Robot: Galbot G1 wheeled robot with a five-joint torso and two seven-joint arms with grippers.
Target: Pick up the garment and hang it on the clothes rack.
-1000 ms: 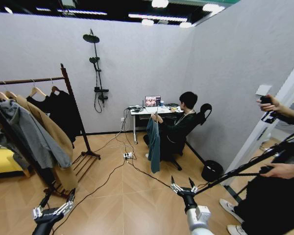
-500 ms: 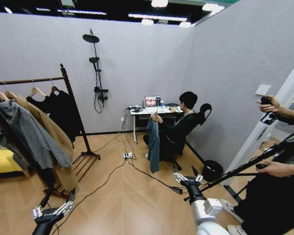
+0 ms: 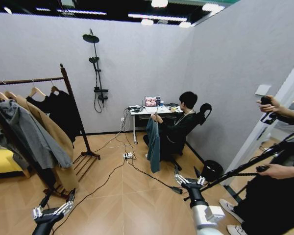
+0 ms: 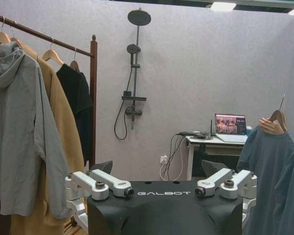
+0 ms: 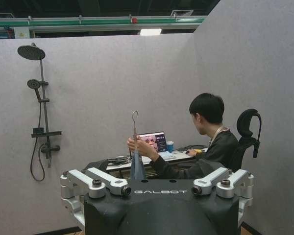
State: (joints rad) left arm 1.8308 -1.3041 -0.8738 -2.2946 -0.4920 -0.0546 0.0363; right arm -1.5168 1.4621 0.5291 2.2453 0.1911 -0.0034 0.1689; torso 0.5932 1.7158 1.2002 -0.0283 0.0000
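Note:
A seated person's hand holds up the teal garment by its wooden hanger in front of a desk across the room. The left wrist view has the garment far off to one side. The right wrist view sees the garment edge-on, its metal hook standing above the hand. The dark wooden clothes rack stands at the left; its post also appears from the left wrist. My left gripper is open and points level forward, at the height of the hanging coats. My right gripper is open, at about the height of the held hanger, right of the garment and well short of it.
A grey hooded coat, a tan coat and a black top hang on the rack. Cables and a power strip cross the floor. A black bin stands at right, near a standing person with a pole.
My right gripper has moved almost straight up. The left arm and the held garment have stayed put.

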